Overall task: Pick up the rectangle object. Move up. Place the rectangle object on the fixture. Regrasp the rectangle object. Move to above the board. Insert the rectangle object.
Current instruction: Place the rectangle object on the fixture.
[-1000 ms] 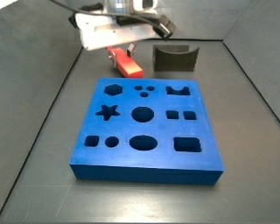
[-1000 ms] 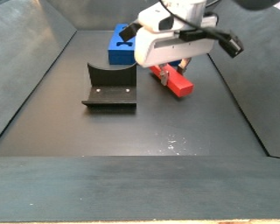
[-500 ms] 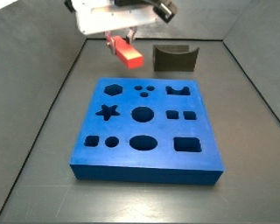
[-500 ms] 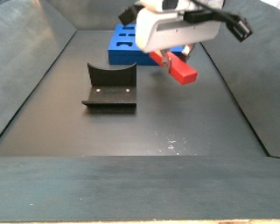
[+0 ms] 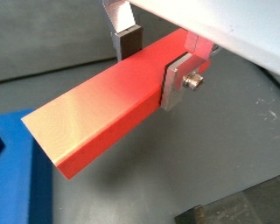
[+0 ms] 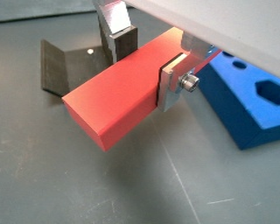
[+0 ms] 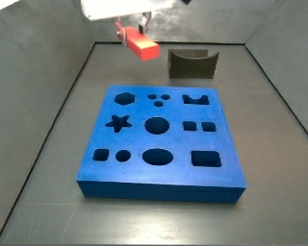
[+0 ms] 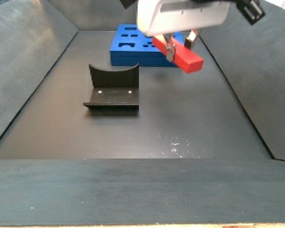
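Note:
My gripper (image 5: 154,54) is shut on the rectangle object (image 5: 101,118), a red-orange block with a paler face. It holds it high above the grey floor, as both side views show (image 7: 139,41) (image 8: 184,55). The block lies tilted between the silver fingers (image 6: 173,80); most of it sticks out to one side. The fixture (image 7: 192,63), a dark holder with a U-shaped notch, stands on the floor beyond the board (image 7: 161,142), a thick blue slab with shaped cutouts. In a side view the fixture (image 8: 111,89) is to the left of and below the gripper (image 8: 178,39). It shows in a wrist view (image 6: 70,63) behind the block.
The grey tray floor (image 7: 272,115) is ringed by dark sloping walls (image 8: 24,62). A corner of the board shows in both wrist views (image 5: 11,175) (image 6: 250,103).
The gripper has risen straight up with the rectangle object in it, from near the floor to well above it. The board and fixture have not moved.

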